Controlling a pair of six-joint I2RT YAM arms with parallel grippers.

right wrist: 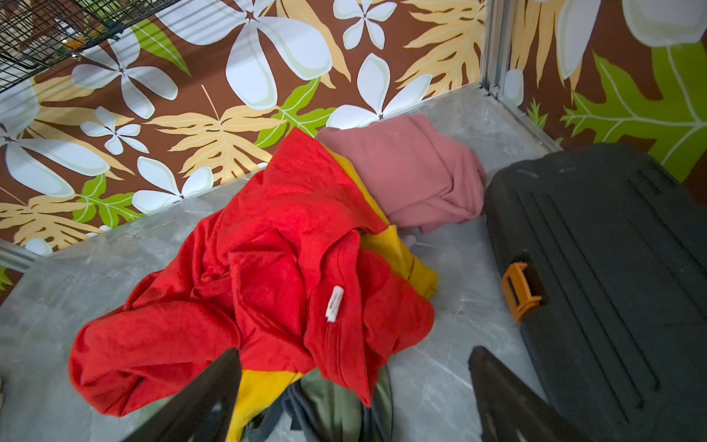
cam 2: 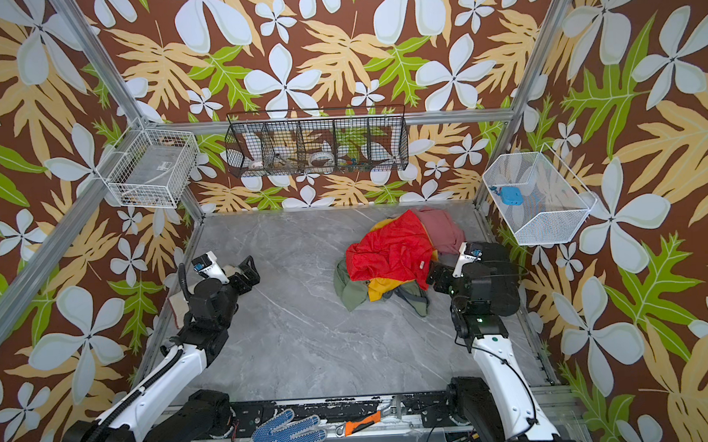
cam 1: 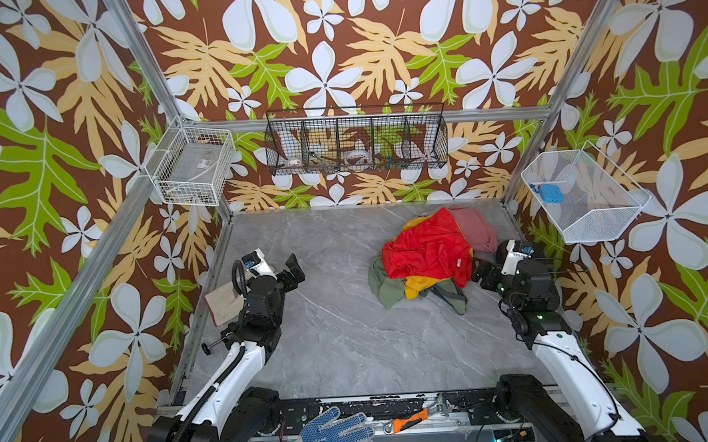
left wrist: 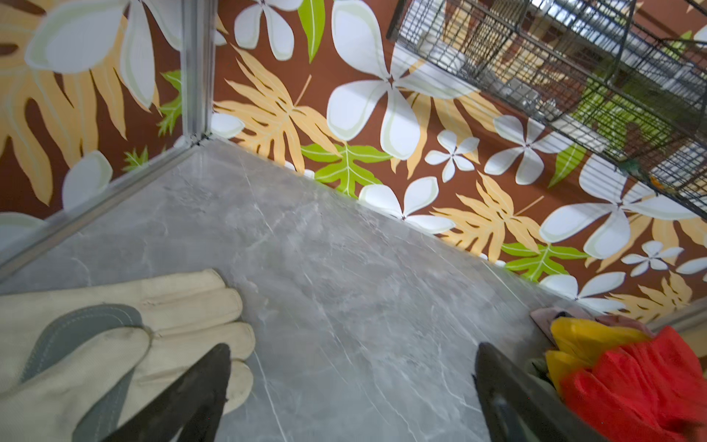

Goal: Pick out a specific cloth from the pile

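Note:
The pile (cam 1: 429,259) lies at the back right of the grey table (cam 1: 329,335). A shiny red cloth (right wrist: 267,283) covers its top, with a dusty pink garment (right wrist: 413,172) behind and an olive-green garment (right wrist: 336,405) under the near edge. The mustard-yellow cloth (right wrist: 264,386) peeks out below the red one, also in both top views (cam 1: 420,284) (cam 2: 383,287). My right gripper (right wrist: 355,351) (cam 1: 482,271) is open at the pile's near right edge, its fingers either side of the red hem and olive fabric. My left gripper (left wrist: 354,348) (cam 1: 292,271) hangs open over bare table, far left of the pile.
A cream work glove (left wrist: 114,325) lies under the left arm. A black case with an orange latch (right wrist: 612,268) sits right of the pile. Wire baskets (cam 1: 193,166) (cam 1: 356,141) (cam 1: 584,195) hang on the walls. A blue dotted glove (cam 1: 334,435) and an orange cutter (cam 1: 410,420) rest on the front rail.

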